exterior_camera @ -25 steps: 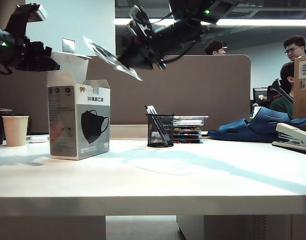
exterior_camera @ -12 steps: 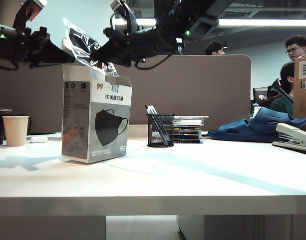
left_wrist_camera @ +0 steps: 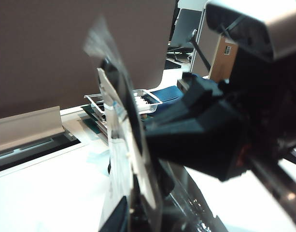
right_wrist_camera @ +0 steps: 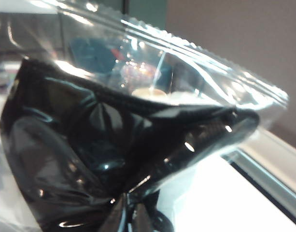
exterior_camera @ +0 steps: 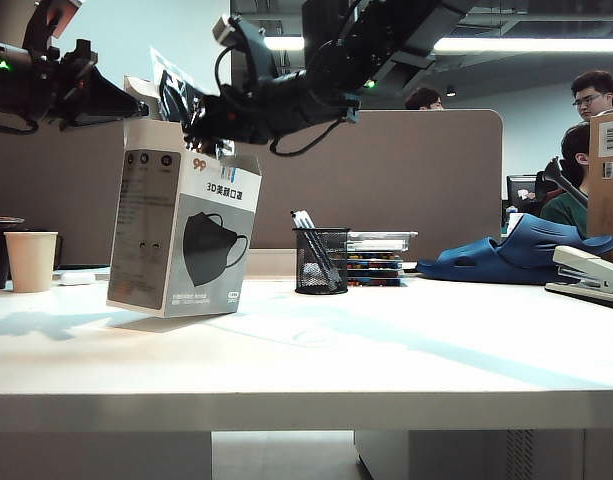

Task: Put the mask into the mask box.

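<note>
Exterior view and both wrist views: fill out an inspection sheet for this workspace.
Surface: white table, lit.
Job's things: mask box tilted, one bottom edge lifted; wrapped mask at its open top.
Clutter: paper cup, mesh pen holder, stacked trays, blue slippers, stapler, brown carton.
Grippers: left tool shut on the box's top flap; right tool shut on the mask.
Cables: black leads along right arm.
Surroundings: brown partition, people behind it.
</note>
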You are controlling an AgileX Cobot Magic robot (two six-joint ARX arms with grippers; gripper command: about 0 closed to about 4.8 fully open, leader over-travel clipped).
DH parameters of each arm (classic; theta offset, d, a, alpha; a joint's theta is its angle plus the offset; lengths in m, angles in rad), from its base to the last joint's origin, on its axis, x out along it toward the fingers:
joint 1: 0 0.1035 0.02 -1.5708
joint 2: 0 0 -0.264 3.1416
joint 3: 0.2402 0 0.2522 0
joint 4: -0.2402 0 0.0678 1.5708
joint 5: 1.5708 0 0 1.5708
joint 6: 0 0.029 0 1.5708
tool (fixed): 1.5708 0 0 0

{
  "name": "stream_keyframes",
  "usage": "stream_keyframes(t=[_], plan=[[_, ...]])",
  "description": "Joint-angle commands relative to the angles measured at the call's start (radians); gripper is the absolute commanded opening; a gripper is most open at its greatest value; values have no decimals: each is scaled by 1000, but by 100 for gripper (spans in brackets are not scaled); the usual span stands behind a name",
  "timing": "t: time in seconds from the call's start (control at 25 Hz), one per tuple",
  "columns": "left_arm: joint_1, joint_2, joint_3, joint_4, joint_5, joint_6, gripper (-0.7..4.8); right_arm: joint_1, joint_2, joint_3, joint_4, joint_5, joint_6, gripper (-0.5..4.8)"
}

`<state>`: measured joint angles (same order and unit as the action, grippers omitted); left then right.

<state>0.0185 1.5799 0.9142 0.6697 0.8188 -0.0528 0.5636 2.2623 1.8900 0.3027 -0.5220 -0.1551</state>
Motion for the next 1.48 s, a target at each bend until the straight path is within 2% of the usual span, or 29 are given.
stream_keyframes(t=[0.04, 0.32, 0.4, 0.52, 0.56, 0.8, 0.96, 1.4, 1.48], plan=[[-2, -4, 4, 28, 13, -8, -6, 21, 5, -6, 10, 6, -12, -6], [-2, -4, 4, 28, 5, -8, -6, 44, 13, -7, -161, 56, -13, -5], [-2, -4, 4, 27, 5, -8, -6, 44, 11, -6, -169, 55, -11, 13], [0, -4, 4, 27, 4, -8, -6, 42, -20, -6, -172, 60, -10, 155], [8, -4, 4, 27, 4, -8, -6, 41, -33, -6, -174, 60, -10, 181], [21, -4, 4, 27, 4, -8, -6, 40, -61, -5, -174, 79, -10, 187], [21, -4, 4, 26, 4, -8, -6, 40, -61, -5, -177, 79, 6, 320], [22, -3, 4, 24, 3, -8, -6, 42, -76, -5, -185, 49, 36, 323], [21, -3, 4, 19, -18, -8, -6, 42, -84, -5, -202, 55, 35, 303]])
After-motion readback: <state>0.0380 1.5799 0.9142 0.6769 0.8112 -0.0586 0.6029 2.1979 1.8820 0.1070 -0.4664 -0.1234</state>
